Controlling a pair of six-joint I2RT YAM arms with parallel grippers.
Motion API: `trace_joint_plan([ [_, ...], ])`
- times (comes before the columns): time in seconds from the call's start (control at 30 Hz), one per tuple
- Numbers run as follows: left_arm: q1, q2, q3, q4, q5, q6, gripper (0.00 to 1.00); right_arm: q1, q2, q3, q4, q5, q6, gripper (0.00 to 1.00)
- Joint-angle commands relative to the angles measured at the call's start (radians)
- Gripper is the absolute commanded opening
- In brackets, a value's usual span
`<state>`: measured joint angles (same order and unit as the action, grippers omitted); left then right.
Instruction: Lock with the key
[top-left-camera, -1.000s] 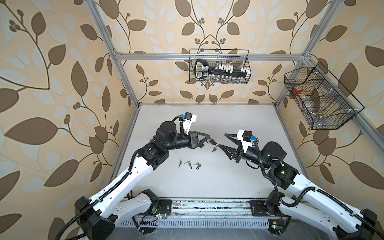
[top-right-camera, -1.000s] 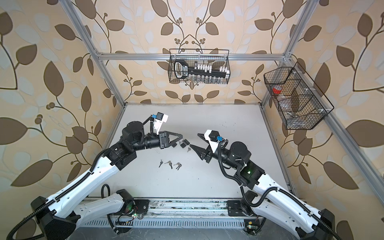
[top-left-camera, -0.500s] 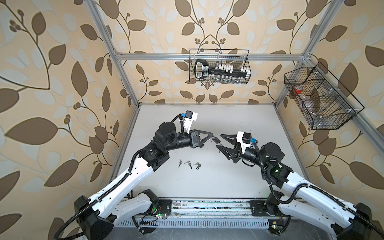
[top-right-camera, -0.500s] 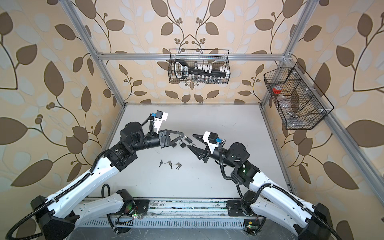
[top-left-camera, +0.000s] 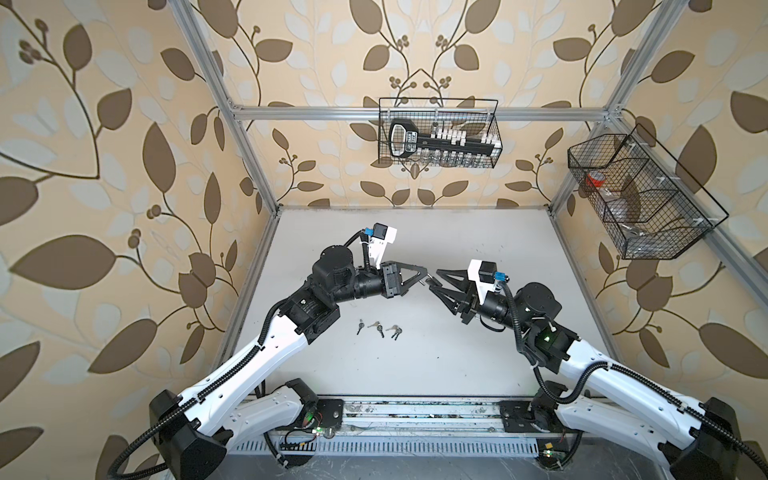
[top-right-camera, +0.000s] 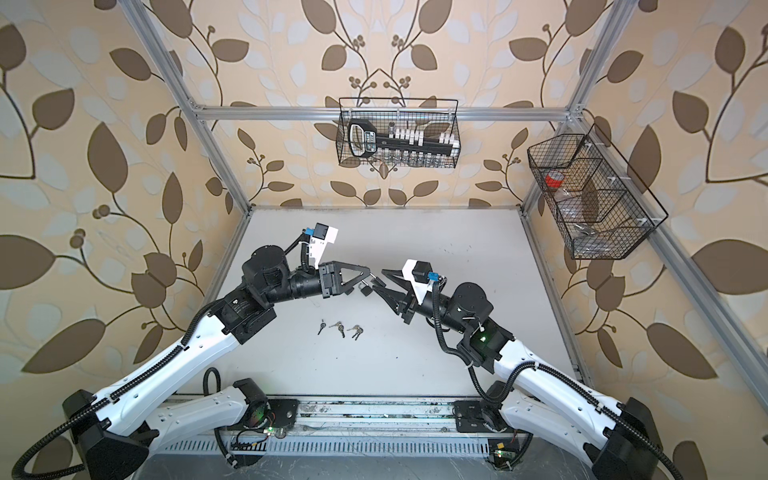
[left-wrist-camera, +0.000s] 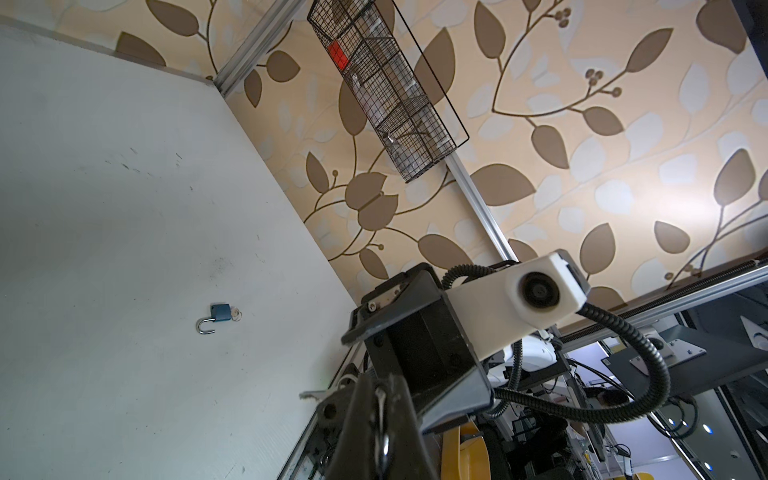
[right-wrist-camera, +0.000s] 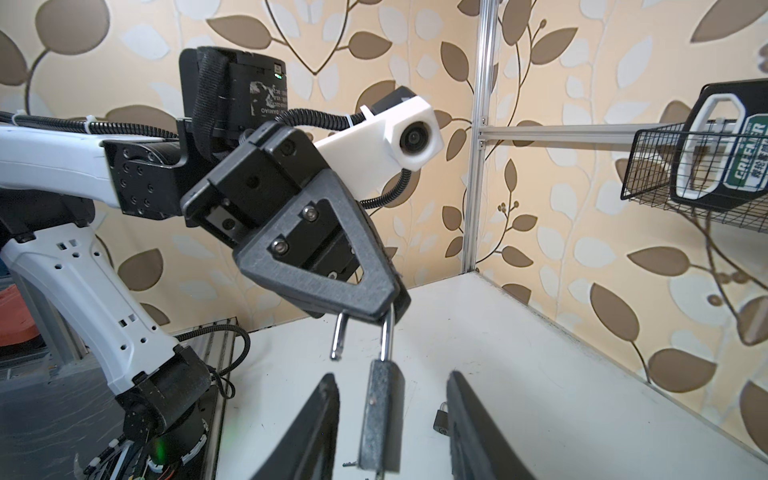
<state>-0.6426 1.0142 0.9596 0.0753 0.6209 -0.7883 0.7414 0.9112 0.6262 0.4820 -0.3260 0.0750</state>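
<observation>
A grey padlock (right-wrist-camera: 381, 415) hangs in the air above the middle of a white table (top-left-camera: 478, 353). Its curved metal shackle is open, with 1 leg free of the body. The left gripper (right-wrist-camera: 386, 309) pinches the top of that shackle between its pressed-together jaws, so the lock body dangles below the fingertips.

The right gripper (right-wrist-camera: 390, 376) faces it from the opposite side. Its 2 fingers (right-wrist-camera: 316, 428) are spread, and the lock body hangs between them. In the right wrist view a gap shows on each side, so neither finger touches the body.

In both top views the 2 grippers meet tip to tip over the table's centre, the left gripper (top-left-camera: 426, 276) and the right gripper (top-left-camera: 433, 279) almost touching. In a top view the padlock (top-right-camera: 365, 291) shows as a small dark shape just beneath the left fingertips.

On the table nearer the robot's base, 3 small clusters of keys (top-left-camera: 377, 328) lie in a row, well apart from both grippers.

The left wrist view shows a blue padlock (left-wrist-camera: 218, 318) lying flat on the table, its shackle open, a silver key (left-wrist-camera: 237, 313) against its body.

A wire basket (top-left-camera: 436, 100) hangs on the back wall.
</observation>
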Motion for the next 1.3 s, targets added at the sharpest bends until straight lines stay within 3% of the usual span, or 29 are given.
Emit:
trace_joint_plan([
  [0.0, -0.008, -0.035, 0.002, 0.078, 0.011, 0.002, 0.0, 0.001, 0.019, -0.002, 0.007, 0.002, 0.022, 0.42],
  [0.43, -0.008, -0.048, -0.006, 0.068, 0.0, 0.012, 0.0, 0.0, 0.009, -0.017, 0.013, 0.01, 0.044, 0.24],
  [0.57, -0.008, -0.048, 0.0, 0.052, -0.004, 0.029, 0.0, 0.001, 0.006, -0.011, 0.016, -0.01, 0.078, 0.13],
  [0.63, -0.007, -0.051, 0.007, 0.035, -0.007, 0.053, 0.0, -0.001, 0.007, 0.0, 0.006, -0.002, 0.108, 0.0],
  [0.77, -0.008, -0.062, 0.022, 0.003, -0.017, 0.113, 0.0, -0.004, 0.012, 0.035, -0.035, -0.001, 0.171, 0.0],
  [1.03, -0.008, -0.088, 0.08, -0.087, -0.063, 0.269, 0.0, -0.102, 0.094, 0.172, -0.118, -0.288, 0.355, 0.0],
  [1.27, -0.008, -0.13, 0.104, -0.101, -0.071, 0.355, 0.0, -0.142, 0.125, 0.27, -0.12, -0.469, 0.475, 0.0],
])
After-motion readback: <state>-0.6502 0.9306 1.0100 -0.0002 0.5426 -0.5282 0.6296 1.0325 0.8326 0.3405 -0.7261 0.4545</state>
